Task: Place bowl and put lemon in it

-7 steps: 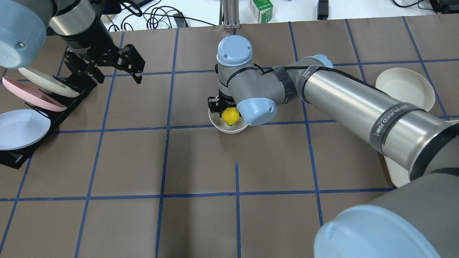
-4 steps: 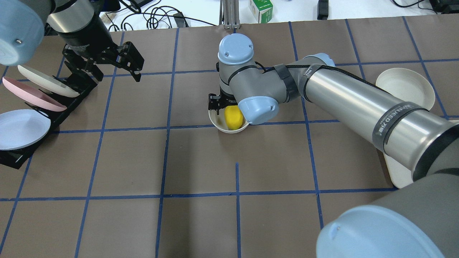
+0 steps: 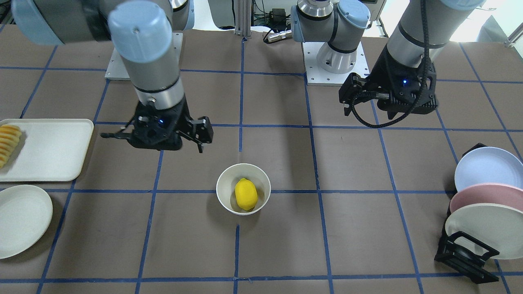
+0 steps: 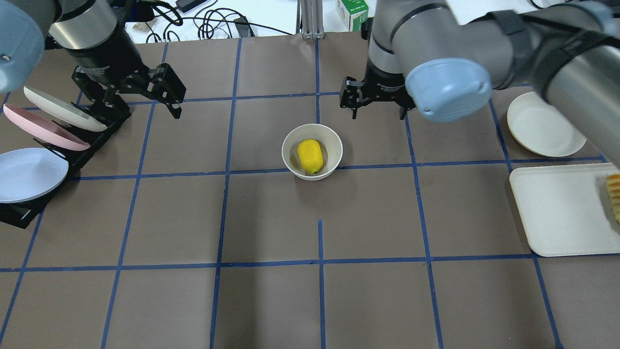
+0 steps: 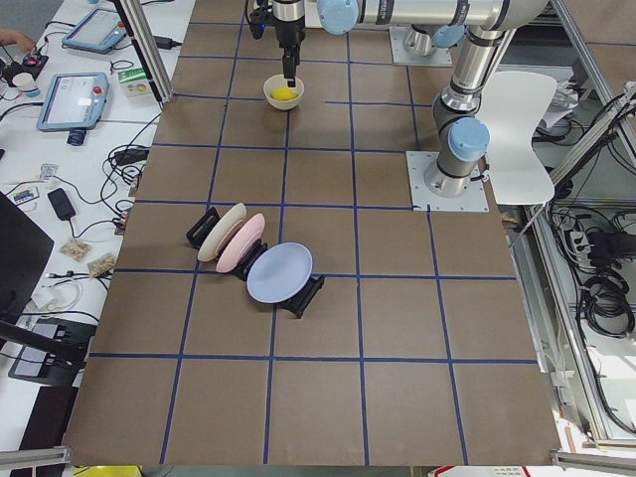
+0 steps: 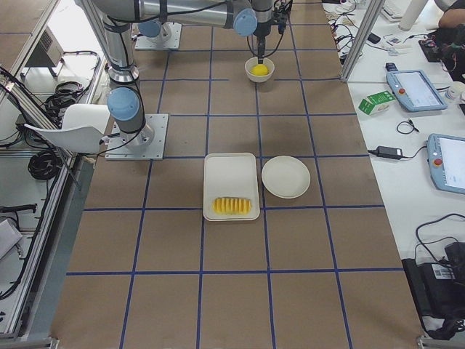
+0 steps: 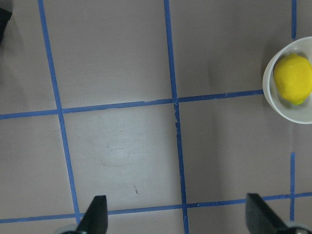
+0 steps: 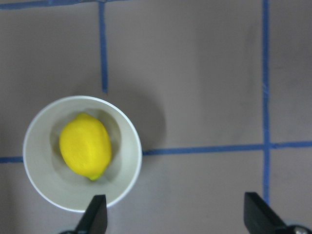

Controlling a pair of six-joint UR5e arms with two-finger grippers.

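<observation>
The off-white bowl [image 4: 335,145] stands upright near the table's middle with the yellow lemon [image 4: 310,155] lying inside it. Both also show in the front view, the bowl [image 3: 223,185] and the lemon [image 3: 245,194], and in the right wrist view, the bowl [image 8: 135,141] and the lemon [image 8: 85,146]. My right gripper [image 4: 378,110] is open and empty, raised, beyond and to the right of the bowl. My left gripper [image 4: 140,104] is open and empty, hovering at the far left near the plate rack. Its wrist view catches the bowl [image 7: 267,92] at the right edge.
A black rack [image 4: 92,140] holds a cream, a pink and a pale blue plate at the left edge. A flat cream plate [image 4: 545,123] and a white tray [image 4: 557,208] with ridged orange-yellow slices [image 4: 614,194] lie at the right.
My right gripper has let go of the lemon, which now lies in the bowl, and has risen and moved away a little to the right. The left gripper has shifted slightly left.
</observation>
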